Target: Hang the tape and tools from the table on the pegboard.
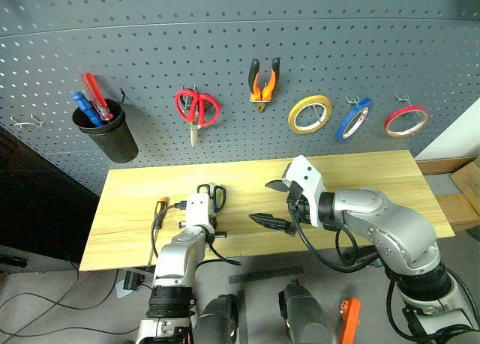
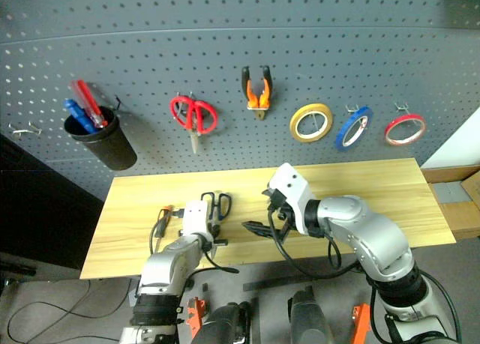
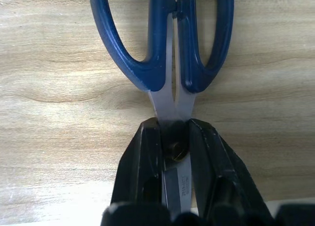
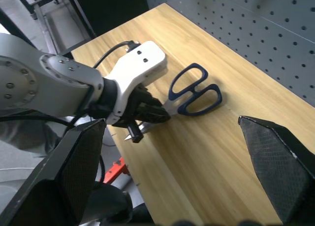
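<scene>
The blue-handled scissors (image 3: 170,48) are pinched at the blades, by the pivot, between the fingers of the left gripper (image 3: 173,142), flat on the table (image 1: 360,179), handles pointing away from it; the right gripper (image 1: 276,204) is held spread wide, beside them, above the wood.

Your path up to the pegboard (image 1: 225,52) is partly blocked: red-handled scissors (image 1: 196,109) and pliers (image 1: 263,79) hang directly above; bare table (image 1: 360,175) lies rightward.

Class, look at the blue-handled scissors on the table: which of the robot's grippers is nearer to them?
Left. The left gripper is clamped on the blades of the scissors; the right gripper hangs open, apart, to their right.
</scene>
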Motion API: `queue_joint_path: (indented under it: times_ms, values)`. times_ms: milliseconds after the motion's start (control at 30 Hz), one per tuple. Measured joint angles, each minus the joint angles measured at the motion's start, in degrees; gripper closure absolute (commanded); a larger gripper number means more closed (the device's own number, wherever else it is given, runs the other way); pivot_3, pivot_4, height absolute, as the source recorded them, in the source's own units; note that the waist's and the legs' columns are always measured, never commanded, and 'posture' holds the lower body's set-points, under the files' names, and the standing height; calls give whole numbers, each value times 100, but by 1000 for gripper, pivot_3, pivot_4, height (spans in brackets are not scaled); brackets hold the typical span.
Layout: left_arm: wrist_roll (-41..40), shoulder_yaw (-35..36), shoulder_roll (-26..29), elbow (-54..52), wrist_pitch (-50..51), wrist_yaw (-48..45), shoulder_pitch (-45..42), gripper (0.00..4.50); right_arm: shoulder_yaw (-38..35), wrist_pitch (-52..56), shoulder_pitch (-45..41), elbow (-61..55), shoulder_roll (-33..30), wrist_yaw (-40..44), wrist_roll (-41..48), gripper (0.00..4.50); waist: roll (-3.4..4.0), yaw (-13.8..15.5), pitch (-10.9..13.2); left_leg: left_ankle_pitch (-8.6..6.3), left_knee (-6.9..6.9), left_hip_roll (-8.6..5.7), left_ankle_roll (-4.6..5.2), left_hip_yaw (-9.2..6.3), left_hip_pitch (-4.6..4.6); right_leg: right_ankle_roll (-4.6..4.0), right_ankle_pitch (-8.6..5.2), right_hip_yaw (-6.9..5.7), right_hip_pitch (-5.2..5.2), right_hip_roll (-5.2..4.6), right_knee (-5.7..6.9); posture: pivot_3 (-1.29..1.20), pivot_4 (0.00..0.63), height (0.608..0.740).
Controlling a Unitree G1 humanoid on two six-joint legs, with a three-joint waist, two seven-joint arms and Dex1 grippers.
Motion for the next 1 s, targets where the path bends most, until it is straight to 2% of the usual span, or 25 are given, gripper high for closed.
queue_joint_path:
  times_ms: [167, 300, 467, 667, 767, 1000]
  values:
    - [-276, -20, 256, -338, 84, -612, 347, 4088, -129, 0, -2, -1, -33, -67, 110, 0, 1, -6, 1, -4, -6, 3, 5, 0, -4, -1, 0, -1, 0, 1, -25, -287, 266, 740]
    - [-850, -39, 831, -827, 281, -1546, 713, 4131, -342, -2, 4, -29, -285, -45, 206, 0, 5, -3, 10, -6, -4, 3, 9, -3, -31, -2, 1, -5, -14, 0, -41, -283, 266, 740]
    - [-1636, 356, 1532, -1262, 250, -2639, 723, 4135, -665, -39, 41, -191, -578, 83, 377, 0, 11, 12, 19, -7, -6, 4, 10, -8, -39, -3, 2, -11, -15, -2, -51, -279, 264, 740]
    - [-2402, 667, 2279, -1858, -258, -3868, 728, 4137, -1079, -108, 64, -245, -1012, 272, 591, 0, 18, 11, 29, -10, -10, 4, 16, -6, -42, -5, 3, -12, -12, -4, -69, -270, 261, 740]
    - [-2518, 849, 2527, -2076, -476, -4042, 729, 4140, -1125, -195, 41, -279, -1222, 327, 586, 0, 21, 7, 31, -11, -13, 5, 17, -6, -42, -6, 3, -12, -12, -4, -74, -248, 252, 740]
    - [-2949, 1193, 2443, -2582, -728, -3676, 389, 4158, -1145, -601, -147, -271, -1332, 522, 601, 0, 20, 32, 31, -8, -9, 3, 12, -4, -47, -3, 5, -13, -8, -5, -83, -228, 241, 740]
